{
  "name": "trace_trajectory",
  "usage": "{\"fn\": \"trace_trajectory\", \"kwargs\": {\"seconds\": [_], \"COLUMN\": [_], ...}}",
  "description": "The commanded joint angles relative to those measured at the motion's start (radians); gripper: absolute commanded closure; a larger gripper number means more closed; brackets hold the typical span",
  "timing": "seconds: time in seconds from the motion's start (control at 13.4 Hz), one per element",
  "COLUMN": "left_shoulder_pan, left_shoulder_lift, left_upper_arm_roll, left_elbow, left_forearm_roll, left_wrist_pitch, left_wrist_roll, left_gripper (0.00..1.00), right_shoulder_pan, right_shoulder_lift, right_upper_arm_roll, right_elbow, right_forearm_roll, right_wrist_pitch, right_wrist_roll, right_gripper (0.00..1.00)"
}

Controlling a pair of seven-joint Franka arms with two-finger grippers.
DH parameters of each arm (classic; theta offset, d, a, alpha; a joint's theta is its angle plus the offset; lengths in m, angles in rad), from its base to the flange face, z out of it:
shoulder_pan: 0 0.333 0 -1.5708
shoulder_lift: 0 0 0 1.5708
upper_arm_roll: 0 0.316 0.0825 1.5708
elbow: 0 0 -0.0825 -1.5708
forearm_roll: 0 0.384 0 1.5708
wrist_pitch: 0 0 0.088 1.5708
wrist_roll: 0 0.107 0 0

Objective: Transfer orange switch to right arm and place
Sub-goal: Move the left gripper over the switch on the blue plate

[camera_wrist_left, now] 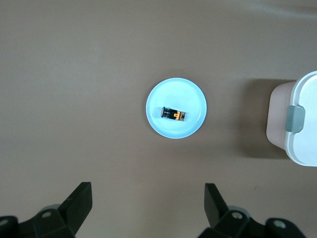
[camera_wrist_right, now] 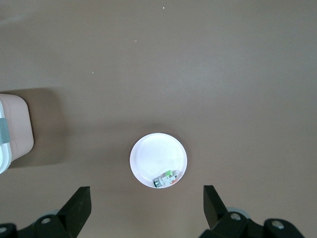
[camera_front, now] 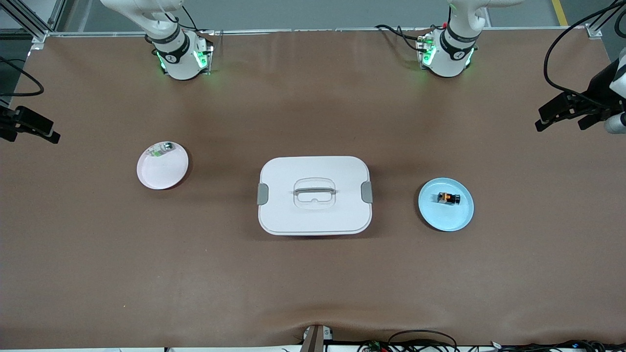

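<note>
The orange switch (camera_front: 448, 198) (camera_wrist_left: 174, 114), a tiny black block with an orange face, lies on its side on a light blue plate (camera_front: 433, 215) (camera_wrist_left: 166, 96) toward the left arm's end of the table. My left gripper (camera_wrist_left: 147, 198) hangs high above the brown table, open and empty, well apart from the plate and switch. My right gripper (camera_wrist_right: 146, 198) also hangs high, open and empty, above a white plate (camera_front: 164, 173) (camera_wrist_right: 153, 156). Both hands show in the front view.
A pale silvery part with a green bit (camera_front: 162, 148) (camera_wrist_right: 167, 178) lies at the white plate's rim. A white lidded box (camera_front: 293, 215) (camera_wrist_left: 302, 144) (camera_wrist_right: 10, 134) with a handle stands mid-table between the plates. My black grippers (camera_front: 29, 124) (camera_front: 572, 110) jut in at both table ends.
</note>
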Motion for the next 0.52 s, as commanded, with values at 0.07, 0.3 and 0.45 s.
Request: {"fn": "trace_trajectory", "kwargs": {"seconds": [0.07, 0.3, 0.45], "left_shoulder_pan": [-0.005, -0.008, -0.005], "left_shoulder_lift": [0.002, 0.002, 0.012], "left_upper_arm_roll": [0.003, 0.003, 0.003], "left_elbow": [0.015, 0.015, 0.009], "left_forearm_roll": [0.014, 0.014, 0.011], "left_wrist_pitch": [-0.019, -0.021, -0.045], "left_wrist_roll": [-0.004, -0.009, -0.021], "left_gripper": [0.00, 0.00, 0.00], "right_shoulder_pan": [-0.006, -0.009, -0.009], "right_shoulder_lift": [-0.015, -0.015, -0.015], "right_upper_arm_roll": [0.003, 0.003, 0.003], "right_elbow": [-0.008, -0.009, -0.009], "right_forearm_roll": [-0.010, -0.010, -0.010], "right_wrist_pitch": [0.006, 0.009, 0.011], "right_wrist_roll": [0.004, 0.004, 0.004], "right_gripper": [0.00, 0.00, 0.00]}}
